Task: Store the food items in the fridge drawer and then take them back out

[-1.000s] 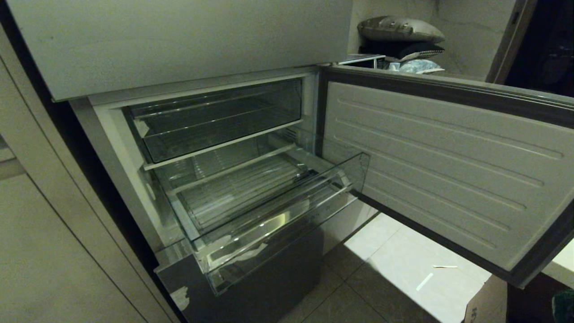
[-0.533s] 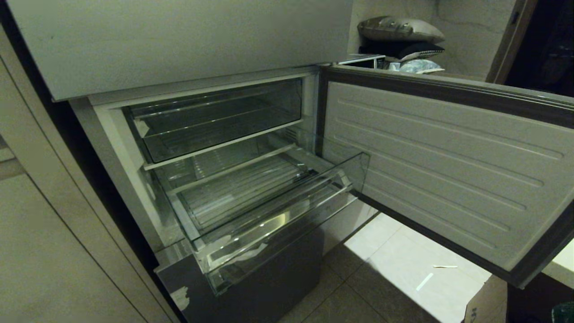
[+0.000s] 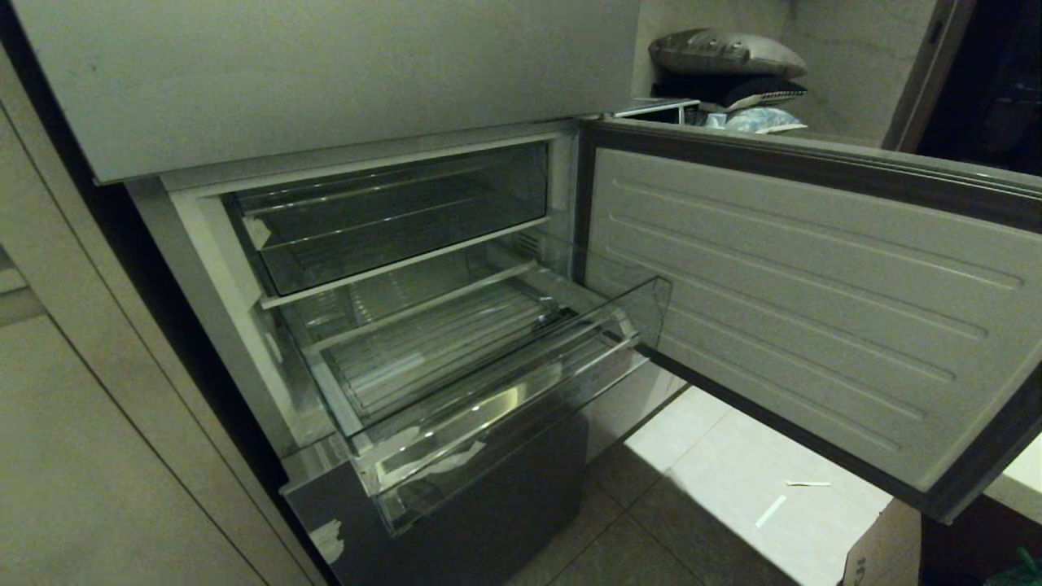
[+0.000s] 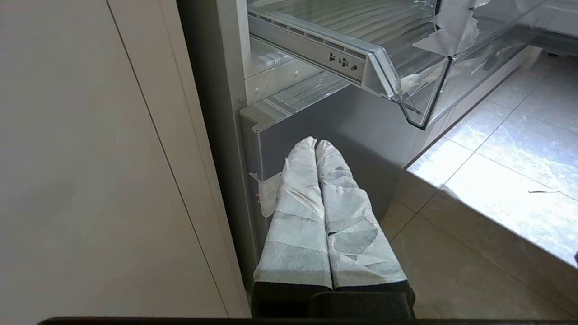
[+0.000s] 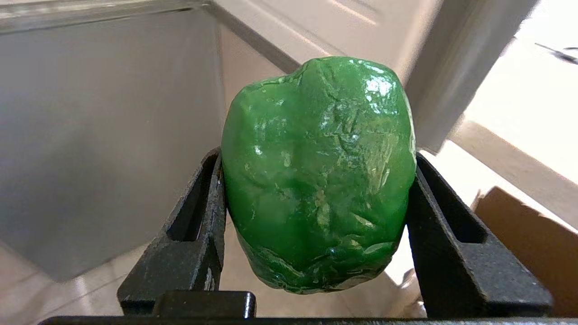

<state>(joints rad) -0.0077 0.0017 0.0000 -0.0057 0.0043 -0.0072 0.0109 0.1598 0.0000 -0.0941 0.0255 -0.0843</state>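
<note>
Fridge drawer pulled out and empty in my head view, fridge door swung wide. Left wrist: my left gripper pressed together, low beside the fridge. Right wrist: right gripper pinching green pepper.

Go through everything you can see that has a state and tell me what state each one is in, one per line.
Clear plastic fridge drawer: pulled out, nothing in it.
Shallower clear bin above it: pushed in, looks empty.
Grey fridge door: swung wide open.
Glossy green bell pepper: held off the floor, outside the drawer.
Right gripper: shut on the pepper.
Left gripper: shut, holding nothing, low by the fridge base.
</note>
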